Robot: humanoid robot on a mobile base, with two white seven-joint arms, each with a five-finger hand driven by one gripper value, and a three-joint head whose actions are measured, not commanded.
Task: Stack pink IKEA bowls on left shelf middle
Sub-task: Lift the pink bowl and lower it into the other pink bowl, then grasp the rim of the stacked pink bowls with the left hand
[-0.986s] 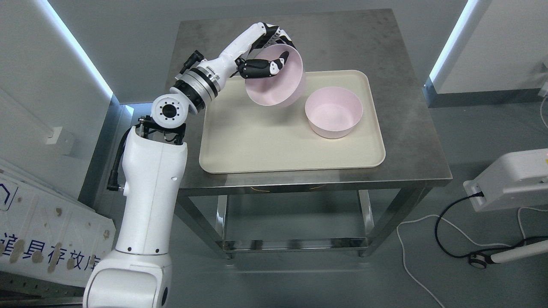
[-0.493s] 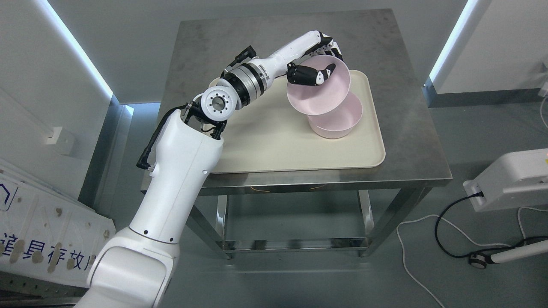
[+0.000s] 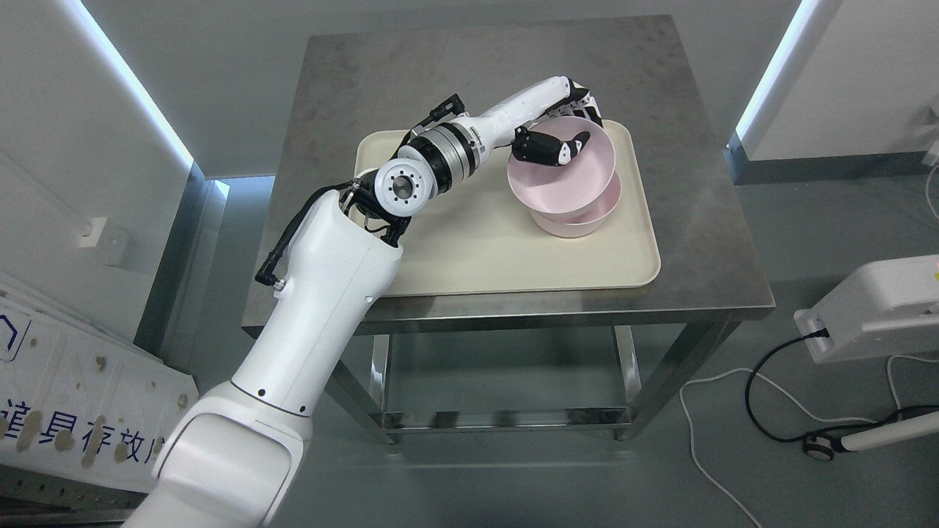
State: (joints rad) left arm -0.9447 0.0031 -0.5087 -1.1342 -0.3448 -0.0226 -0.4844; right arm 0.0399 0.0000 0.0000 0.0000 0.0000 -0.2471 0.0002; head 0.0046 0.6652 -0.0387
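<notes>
Pink top bowl (image 3: 561, 187) sits tilted, partly nested in the lower bowl (image 3: 579, 220) on the tray (image 3: 499, 257). Left hand (image 3: 561, 139) fingers clamp its rim; seating and release remain.

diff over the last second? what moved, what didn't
The left hand carried the held pink bowl rightward across the tray and lowered it, tilted, into the second pink bowl. Grip unchanged, thumb inside the rim. Second bowl, tray and table stayed put.

The left hand (image 3: 561, 136) grips a tilted pink bowl (image 3: 561, 180) partly nested in another bowl (image 3: 579, 220) on the tray (image 3: 469, 242).
</notes>
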